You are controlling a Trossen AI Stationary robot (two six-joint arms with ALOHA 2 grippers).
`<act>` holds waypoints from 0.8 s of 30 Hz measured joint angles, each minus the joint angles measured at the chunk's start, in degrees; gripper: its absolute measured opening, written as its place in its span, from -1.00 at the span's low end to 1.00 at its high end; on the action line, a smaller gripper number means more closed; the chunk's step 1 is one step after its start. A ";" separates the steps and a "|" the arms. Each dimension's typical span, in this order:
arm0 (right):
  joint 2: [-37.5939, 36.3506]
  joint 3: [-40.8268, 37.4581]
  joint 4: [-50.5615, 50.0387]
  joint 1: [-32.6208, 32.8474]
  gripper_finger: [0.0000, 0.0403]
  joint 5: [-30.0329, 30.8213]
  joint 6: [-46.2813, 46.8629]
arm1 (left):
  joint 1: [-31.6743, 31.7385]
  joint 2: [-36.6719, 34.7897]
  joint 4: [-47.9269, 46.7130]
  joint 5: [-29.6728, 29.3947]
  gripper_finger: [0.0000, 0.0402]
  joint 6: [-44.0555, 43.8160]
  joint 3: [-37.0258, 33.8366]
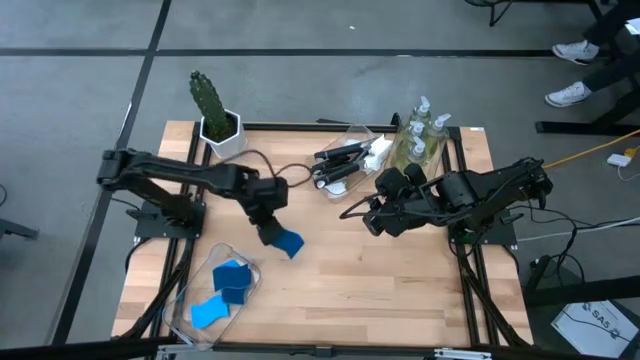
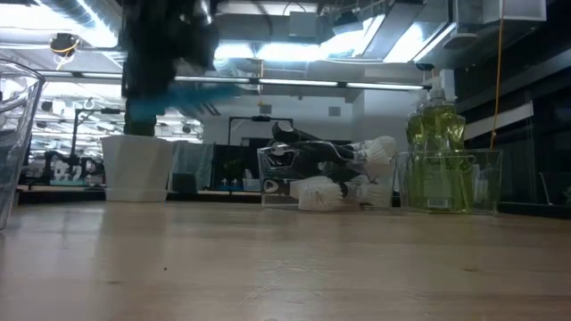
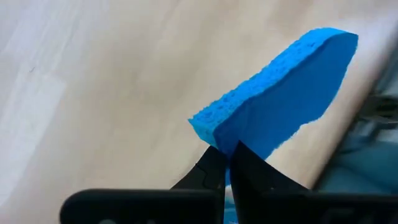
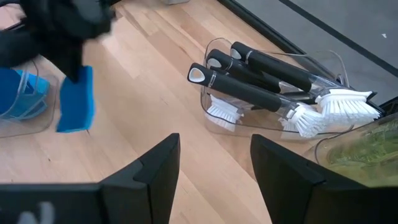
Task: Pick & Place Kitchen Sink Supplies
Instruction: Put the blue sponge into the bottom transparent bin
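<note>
Above bare tabletop (image 1: 400, 280), left pincer (image 1: 275, 236) pinches blue sponge (image 1: 290, 243) edgewise.

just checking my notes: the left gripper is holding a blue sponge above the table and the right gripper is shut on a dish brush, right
Not quite. The left gripper does hold the blue sponge above the table, but the right gripper is open and holds nothing. The right wrist view shows the dish brushes lying in their clear bin beyond its fingers.
</note>
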 joint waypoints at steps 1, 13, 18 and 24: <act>-0.01 0.00 0.00 -0.01 -0.03 0.00 -0.01 | -0.23 -1.50 0.09 0.26 -0.98 -0.70 1.01; 0.02 0.00 0.33 -0.02 -0.03 0.01 -1.38 | -13.68 -19.95 -9.75 12.60 -0.98 -10.39 6.84; 0.02 0.00 1.46 -0.02 -0.03 0.02 -1.75 | -25.11 -23.00 -19.07 10.03 -0.98 -25.35 6.84; 0.02 0.00 2.98 -0.01 -0.03 0.48 -3.47 | -35.28 -22.06 -21.48 7.41 -0.97 -33.11 5.44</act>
